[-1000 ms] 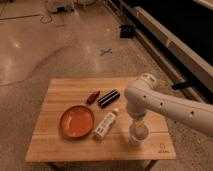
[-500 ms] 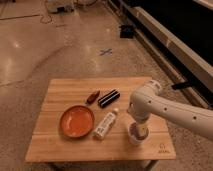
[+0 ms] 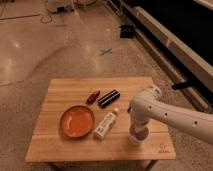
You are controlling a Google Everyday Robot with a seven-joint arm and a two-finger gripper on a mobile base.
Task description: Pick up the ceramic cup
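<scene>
The ceramic cup (image 3: 135, 137) is a small white cup on the wooden table (image 3: 75, 87), right of the white bottle; most of its opening and its front side show under the arm. My gripper (image 3: 138, 131) hangs straight down from the white arm (image 3: 165, 112) onto the cup and covers only its back part. The arm's wrist does not hide where the gripper meets the cup.
An orange plate (image 3: 77, 121) lies at the left front. A white bottle with a label (image 3: 106, 125) lies beside it. A black box (image 3: 108, 98) and a small red object (image 3: 92, 96) lie behind. The table's right edge is close to the cup.
The arm has swung in and lowered; the gripper has come down from above the cup onto it. The cup and other objects have not moved.
</scene>
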